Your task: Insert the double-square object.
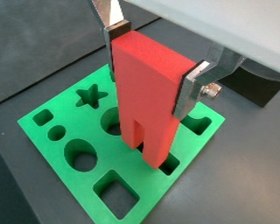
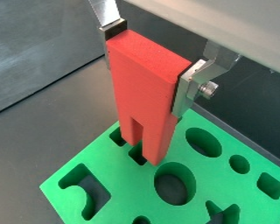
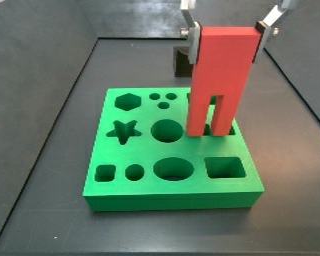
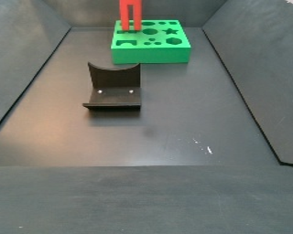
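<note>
The double-square object (image 1: 149, 87) is a tall red block that stands upright with its two prongs pointing down. The prong tips are just above and out of line with the square holes near one edge of the green board (image 1: 55, 131). It also shows in a wrist view (image 2: 143, 87) and in both side views (image 3: 223, 75) (image 4: 129, 14). My gripper (image 1: 152, 63) is at the block's top end, with a silver finger pressed on each side. It shows again in a wrist view (image 2: 152, 57) and in a side view (image 3: 230, 20). The prong ends are in view, outside the holes.
The green board (image 3: 149, 190) has star, hexagon, round and square holes. The fixture (image 4: 113, 87) stands on the dark floor in front of the board (image 4: 156, 50), and it shows behind the board in a side view (image 3: 183, 60). Dark walls ring the floor.
</note>
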Controlling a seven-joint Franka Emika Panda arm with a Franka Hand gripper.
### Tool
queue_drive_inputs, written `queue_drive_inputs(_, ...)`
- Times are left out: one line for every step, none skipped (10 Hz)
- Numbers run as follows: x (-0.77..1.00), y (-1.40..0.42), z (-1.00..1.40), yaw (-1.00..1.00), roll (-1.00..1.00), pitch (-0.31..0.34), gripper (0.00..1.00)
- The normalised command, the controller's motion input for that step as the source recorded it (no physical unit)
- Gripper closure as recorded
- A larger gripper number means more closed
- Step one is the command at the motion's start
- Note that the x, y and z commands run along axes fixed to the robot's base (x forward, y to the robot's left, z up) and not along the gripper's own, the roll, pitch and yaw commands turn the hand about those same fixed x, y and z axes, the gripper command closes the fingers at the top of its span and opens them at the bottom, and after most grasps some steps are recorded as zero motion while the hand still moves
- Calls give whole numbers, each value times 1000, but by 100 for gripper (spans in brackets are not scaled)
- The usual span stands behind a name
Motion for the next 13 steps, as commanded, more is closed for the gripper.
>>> queue_drive_inputs(986, 0, -143, -29, 0, -106, 100)
queue_drive_inputs(1000, 0, -163, -40, 0, -60, 100)
queue_drive_inputs(997, 74, -83, -11, -3, -16, 100)
queue_drive_inputs(291, 43, -60, 0, -3, 0, 100)
queue_drive_inputs(183, 0, -74, 0, 0, 117, 100)
queue_drive_inputs(0, 0, -189, 86, -7, 219, 100)
queue_drive_inputs(-134, 9, -200, 226, 0, 204, 100)
queue_drive_inputs(-20, 0, -134, 151, 0, 104, 100)
queue_drive_inputs(-17, 0, 0, 0, 0, 0, 100)
queue_drive_inputs(-209, 203, -129, -40, -19, 96, 100)
queue_drive_inputs(-314, 209, -189, 0, -16, 164, 100)
queue_drive_inputs(-231, 146, -174, -6, -9, 241, 100)
queue_drive_inputs(-91, 31, -206, -57, 0, 237, 100)
